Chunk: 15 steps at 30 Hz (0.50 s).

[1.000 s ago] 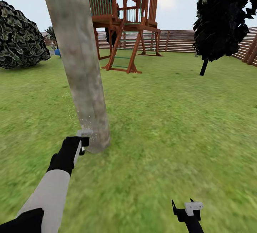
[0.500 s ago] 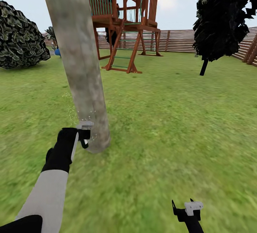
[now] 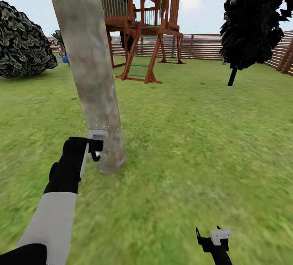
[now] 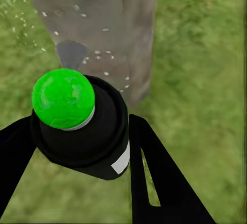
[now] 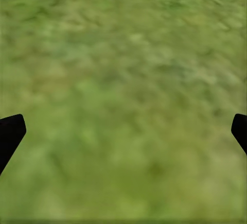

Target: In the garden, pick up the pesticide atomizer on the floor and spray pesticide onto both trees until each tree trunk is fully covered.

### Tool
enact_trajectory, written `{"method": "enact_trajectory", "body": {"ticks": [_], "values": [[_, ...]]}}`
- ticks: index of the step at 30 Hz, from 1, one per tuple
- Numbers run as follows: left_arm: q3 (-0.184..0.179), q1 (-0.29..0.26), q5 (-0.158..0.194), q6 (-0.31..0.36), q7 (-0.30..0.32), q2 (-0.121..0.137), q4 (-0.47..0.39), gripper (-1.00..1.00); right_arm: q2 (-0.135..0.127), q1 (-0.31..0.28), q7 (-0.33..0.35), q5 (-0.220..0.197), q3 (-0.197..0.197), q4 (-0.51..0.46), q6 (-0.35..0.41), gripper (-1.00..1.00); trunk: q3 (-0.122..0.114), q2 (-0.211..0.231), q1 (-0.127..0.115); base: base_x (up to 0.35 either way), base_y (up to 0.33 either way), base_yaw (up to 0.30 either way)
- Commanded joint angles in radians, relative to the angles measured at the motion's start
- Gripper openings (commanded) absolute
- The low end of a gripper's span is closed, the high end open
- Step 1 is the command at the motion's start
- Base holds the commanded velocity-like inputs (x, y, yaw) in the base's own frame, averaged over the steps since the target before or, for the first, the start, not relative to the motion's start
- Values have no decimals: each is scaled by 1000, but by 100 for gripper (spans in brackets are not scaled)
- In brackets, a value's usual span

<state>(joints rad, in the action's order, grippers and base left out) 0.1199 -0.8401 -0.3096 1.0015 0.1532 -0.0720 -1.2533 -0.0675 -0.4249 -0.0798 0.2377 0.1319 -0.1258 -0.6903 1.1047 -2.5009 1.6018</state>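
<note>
One arm works: left gripper (image 4: 77,147) clamps the atomizer (image 4: 80,126) beside the trunk (image 3: 91,74), left of frame; specks (image 4: 100,54) land low, so sweep upward. Right gripper (image 3: 211,238) gapes empty.

Over the last second the left claw (image 3: 96,146), closed on the pesticide atomizer (image 4: 82,123), has been raised along the tree trunk (image 3: 95,90): first level with the flare of the trunk's base, it is now seen higher against the trunk's lower part, close beside it. The left arm has been lifted with it. The white specks of pesticide (image 3: 106,127) are now scattered higher on the trunk.
</note>
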Motion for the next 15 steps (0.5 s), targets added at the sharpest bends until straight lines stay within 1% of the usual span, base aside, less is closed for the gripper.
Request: {"method": "enact_trajectory", "body": {"ticks": [1,2,3,4,6,8,11,13,14,15], "values": [[-1,1,-2,1,0,-8,-11,-100,0,0,0,0,0,0,0,100,0,0,0,0,0,0],[-8,0,-2,2,0,-24,-18,-100,0,0,0,0,0,0,0,100,0,0,0,0,0,0],[-24,-1,-3,3,0,-45,-28,-100,0,0,0,0,0,0,0,100,0,0,0,0,0,0],[-35,-2,-3,4,0,-53,-40,-100,0,0,0,0,0,0,0,100,0,0,0,0,0,0],[-43,-1,-3,8,0,-56,-52,-100,0,0,0,0,0,0,0,100,0,0,0,0,0,0],[-40,-1,-6,10,0,-48,-59,-100,0,0,0,0,0,0,0,100,0,0,0,0,0,0],[-12,0,-8,11,0,-32,-85,-100,0,0,0,0,0,0,0,100,0,0,0,0,0,0],[8,-1,-6,13,0,-7,-93,-100,0,0,0,0,0,0,0,100,0,0,0,0,0,0],[9,-1,-4,13,0,-6,-95,-100,0,0,0,0,0,0,0,100,0,0,0,0,0,0],[6,-1,-3,14,0,-11,-96,-100,0,0,0,0,0,0,0,100,0,0,0,0,0,0]]}}
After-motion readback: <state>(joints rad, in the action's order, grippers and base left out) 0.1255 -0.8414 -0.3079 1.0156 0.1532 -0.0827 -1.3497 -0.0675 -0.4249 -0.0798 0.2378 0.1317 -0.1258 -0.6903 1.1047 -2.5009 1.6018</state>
